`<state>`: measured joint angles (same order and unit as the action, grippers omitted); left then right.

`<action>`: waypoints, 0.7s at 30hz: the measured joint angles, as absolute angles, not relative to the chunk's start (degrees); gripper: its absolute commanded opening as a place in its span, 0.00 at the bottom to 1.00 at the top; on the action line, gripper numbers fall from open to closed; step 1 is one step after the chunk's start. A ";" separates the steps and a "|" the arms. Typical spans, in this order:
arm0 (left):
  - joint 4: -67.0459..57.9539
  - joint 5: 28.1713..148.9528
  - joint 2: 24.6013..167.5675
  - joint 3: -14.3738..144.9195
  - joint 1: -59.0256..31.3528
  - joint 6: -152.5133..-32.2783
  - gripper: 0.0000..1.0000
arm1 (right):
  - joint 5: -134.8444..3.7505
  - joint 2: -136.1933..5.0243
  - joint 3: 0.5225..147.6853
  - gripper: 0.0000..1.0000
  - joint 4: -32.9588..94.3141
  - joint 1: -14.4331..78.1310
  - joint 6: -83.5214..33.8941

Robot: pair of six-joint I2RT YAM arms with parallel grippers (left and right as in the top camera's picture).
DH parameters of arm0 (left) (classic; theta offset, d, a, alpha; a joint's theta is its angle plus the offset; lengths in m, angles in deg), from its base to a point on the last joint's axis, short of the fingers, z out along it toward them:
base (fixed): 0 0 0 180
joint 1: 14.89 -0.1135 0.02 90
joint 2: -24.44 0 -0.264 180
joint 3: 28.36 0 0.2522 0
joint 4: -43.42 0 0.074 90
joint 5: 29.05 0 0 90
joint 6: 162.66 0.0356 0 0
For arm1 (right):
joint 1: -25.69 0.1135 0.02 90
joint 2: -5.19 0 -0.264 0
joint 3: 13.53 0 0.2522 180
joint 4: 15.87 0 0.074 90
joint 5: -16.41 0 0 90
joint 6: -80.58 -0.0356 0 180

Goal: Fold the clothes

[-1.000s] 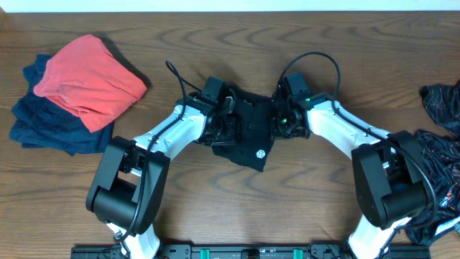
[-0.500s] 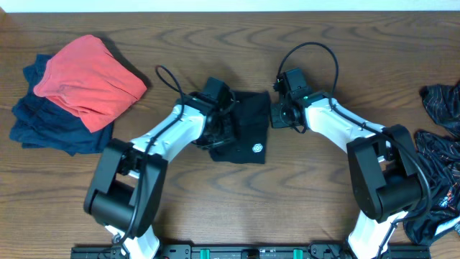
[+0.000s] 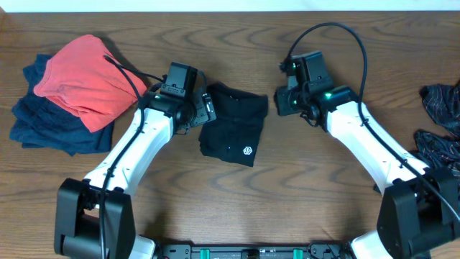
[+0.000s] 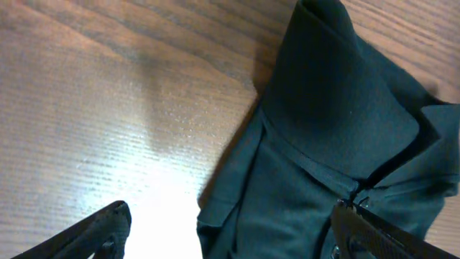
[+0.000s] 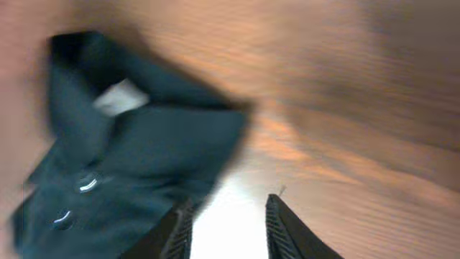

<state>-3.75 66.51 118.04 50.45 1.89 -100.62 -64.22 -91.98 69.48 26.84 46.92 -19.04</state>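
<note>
A red garment (image 3: 86, 75) lies on navy ones (image 3: 50, 129) at the bench's (image 3: 215, 194) left; the left gripper (image 4: 230, 219), wide and empty, hangs over the folded black shirt's (image 3: 233, 126) left edge; the right gripper (image 5: 228, 226), narrowly parted, holds nothing just right of it; dark clothes (image 3: 438, 108) lie far right.

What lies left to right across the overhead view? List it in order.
stack of folded clothes → left tool → black garment → right tool → dark patterned clothes at the right edge.
</note>
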 measured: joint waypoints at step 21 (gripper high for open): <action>9.39 73.07 125.86 50.39 1.89 -89.43 0.96 | -34.98 -108.35 69.07 0.30 31.08 52.16 -8.20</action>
